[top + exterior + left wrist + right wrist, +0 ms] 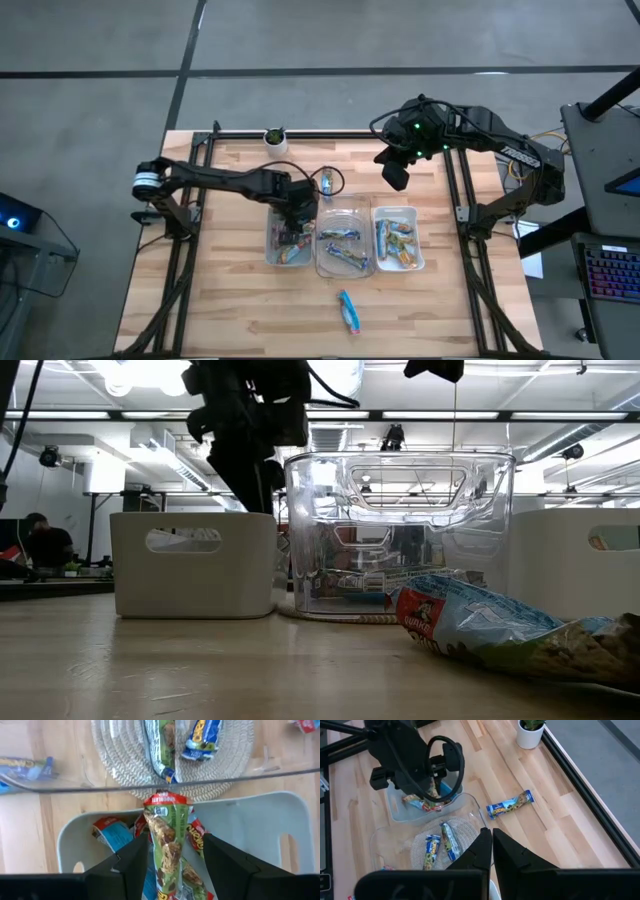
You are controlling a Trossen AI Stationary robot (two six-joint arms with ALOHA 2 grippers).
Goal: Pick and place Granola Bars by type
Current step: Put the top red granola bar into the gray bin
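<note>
The left claw (293, 222) hangs over the left tray (272, 250), its fingers (132, 865) apart with a green bar (170, 840) standing between them, tip up over the tray; whether the pads touch the wrapper cannot be told. Other bars (107, 832) lie in that tray beneath it. The right claw (394, 172) waits above the far right part of the bench (200, 300), fingers together and holding nothing.

Around the trays: a clear middle tray (343, 262) on a woven mat (125, 755), with blue bars (340, 235) inside; a right tray (399, 212) holding several more bars (398, 242); a loose blue bar (349, 311) on the bench near the front edge; another one (326, 181) behind the trays; and a small potted plant (274, 137) at the back edge.

The low view is only partly blocked by the front loose bar lying close to the lens. Only the left wrist view shows the green bar between the fingers. The right wrist view alone shows the far loose bar's (510, 805) wrapper clearly.
</note>
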